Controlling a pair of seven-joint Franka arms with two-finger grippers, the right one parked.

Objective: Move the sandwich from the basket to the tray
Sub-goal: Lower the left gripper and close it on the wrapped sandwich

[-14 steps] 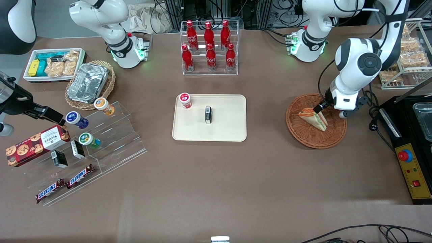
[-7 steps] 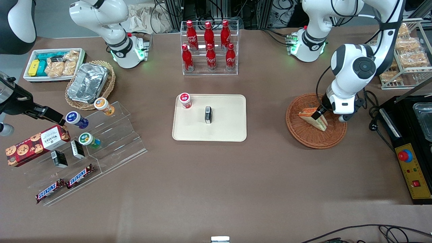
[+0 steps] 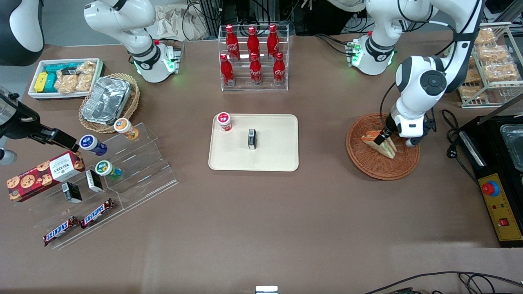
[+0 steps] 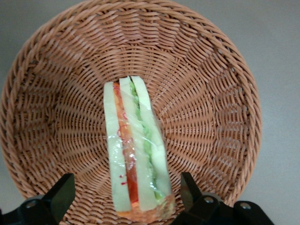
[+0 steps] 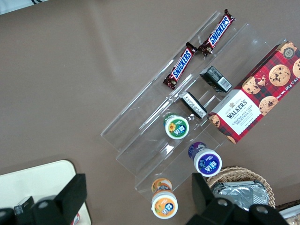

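Observation:
The sandwich [image 3: 379, 143] [image 4: 135, 154], a wrapped wedge with white bread and red and green filling, lies in the round reddish-brown wicker basket [image 3: 367, 159] [image 4: 211, 84] toward the working arm's end of the table. My gripper [image 3: 388, 139] [image 4: 126, 197] hangs low over the basket, open. One black finger stands on each side of the sandwich's wide end, with a gap between each finger and the bread. The cream tray [image 3: 278, 157] lies at the table's middle, toward the parked arm from the basket.
A red-capped jar [image 3: 224, 121] and a small black box [image 3: 252, 138] stand on the tray. A rack of red bottles [image 3: 253, 57] stands farther from the front camera. A black control box [image 3: 496, 196] and a wire snack rack [image 3: 490, 69] flank the basket. An acrylic display stand [image 3: 122, 171] holds snacks.
My gripper has moved a little toward the parked arm's side and come down over the sandwich, so its fingers now straddle the wedge. The sandwich has not moved.

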